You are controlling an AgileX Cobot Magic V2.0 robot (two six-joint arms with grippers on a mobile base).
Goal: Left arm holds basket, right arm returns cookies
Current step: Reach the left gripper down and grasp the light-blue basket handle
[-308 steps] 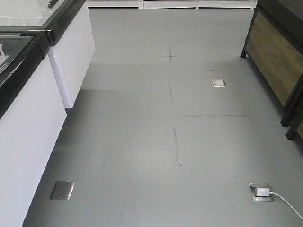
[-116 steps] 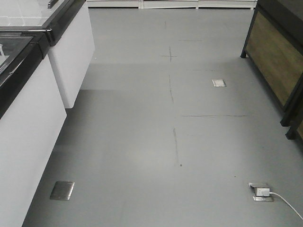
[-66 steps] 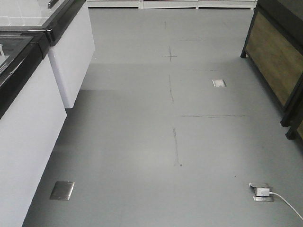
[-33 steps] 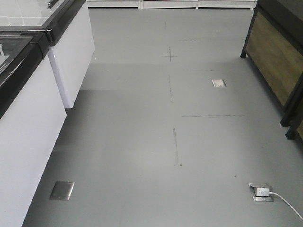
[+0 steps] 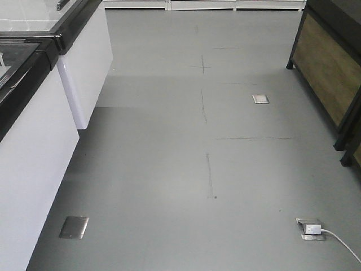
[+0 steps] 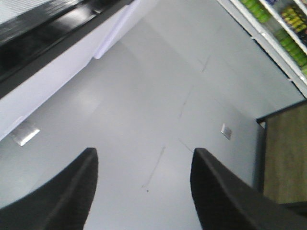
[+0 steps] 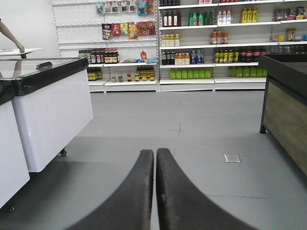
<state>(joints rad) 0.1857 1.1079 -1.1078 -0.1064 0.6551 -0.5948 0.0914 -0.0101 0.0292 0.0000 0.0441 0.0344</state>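
The basket and the cookies box are out of view in all three views. My left gripper (image 6: 143,155) is open and empty, its two black fingers spread wide over bare grey floor. My right gripper (image 7: 155,152) is shut with nothing between its fingers, pointing down the aisle toward the far shelves. Neither arm shows in the front-facing view.
White chest freezers with black rims (image 5: 34,107) line the left side and show in the right wrist view (image 7: 53,110). A dark wood-panel stand (image 5: 330,62) is at the right. Stocked shelves (image 7: 192,43) close the far end. Floor sockets (image 5: 311,228) with a white cable sit low right.
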